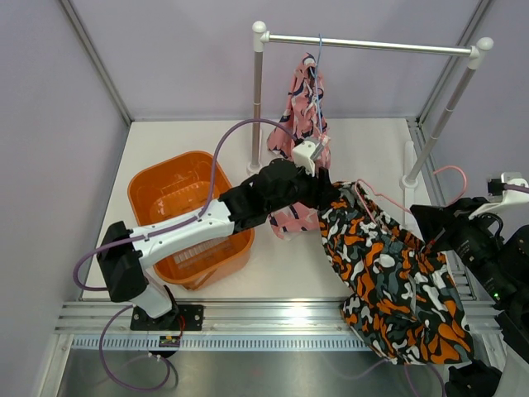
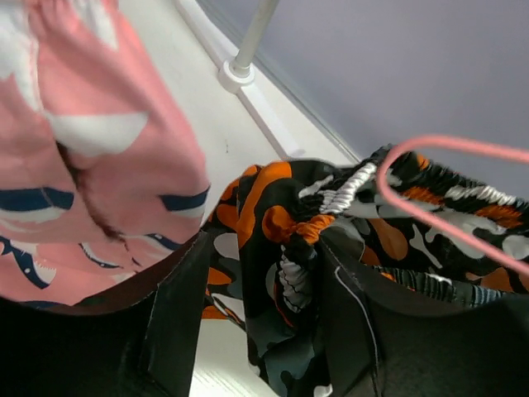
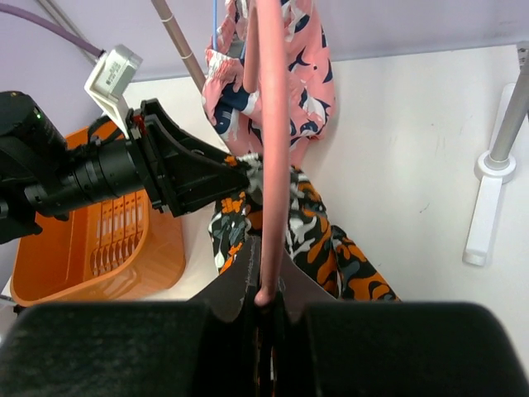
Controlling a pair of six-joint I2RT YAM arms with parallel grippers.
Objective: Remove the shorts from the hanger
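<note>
The camouflage shorts (image 1: 397, 281) hang from a pink hanger (image 1: 376, 194) and drape toward the front right of the table. My right gripper (image 1: 426, 240) is shut on the hanger's end (image 3: 264, 294); the rod (image 3: 271, 124) runs up from between its fingers. My left gripper (image 1: 329, 194) is closing on the bunched waistband of the camouflage shorts (image 2: 273, 198), with fabric filling the space between the fingertips (image 2: 269, 248). The pink shorts (image 1: 302, 99) hang from a blue hanger on the rack, just behind my left gripper, and fill the left of the left wrist view (image 2: 99, 149).
An orange basket (image 1: 165, 186) stands at the left under my left arm. The clothes rack's bar (image 1: 372, 43) spans the back on two posts; the right post's base (image 3: 488, 165) sits at the table's right edge. Walls close the back and sides.
</note>
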